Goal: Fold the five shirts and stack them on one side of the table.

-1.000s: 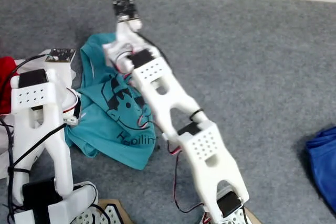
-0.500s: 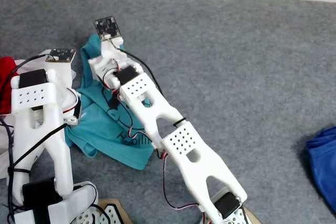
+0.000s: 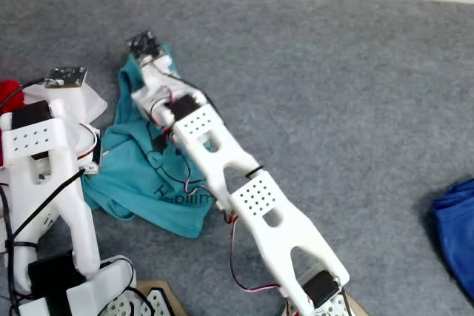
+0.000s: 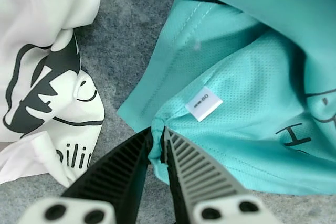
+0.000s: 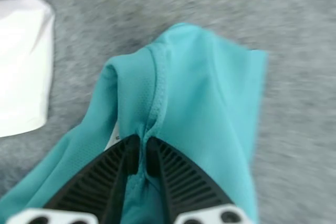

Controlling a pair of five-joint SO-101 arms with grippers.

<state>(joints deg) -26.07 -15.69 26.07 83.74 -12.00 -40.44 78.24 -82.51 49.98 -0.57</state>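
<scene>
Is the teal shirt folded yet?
No: the teal shirt lies crumpled, one edge pinched by the left gripper, another by the right gripper.

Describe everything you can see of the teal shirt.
The teal shirt is a fine mesh-like knit with a dark printed drawing and lettering and a small white tag sewn inside. It lies rumpled, partly folded over itself, on the grey table, beside a white shirt. The left gripper pinches one edge; the right gripper pinches a seam at its far end.
</scene>
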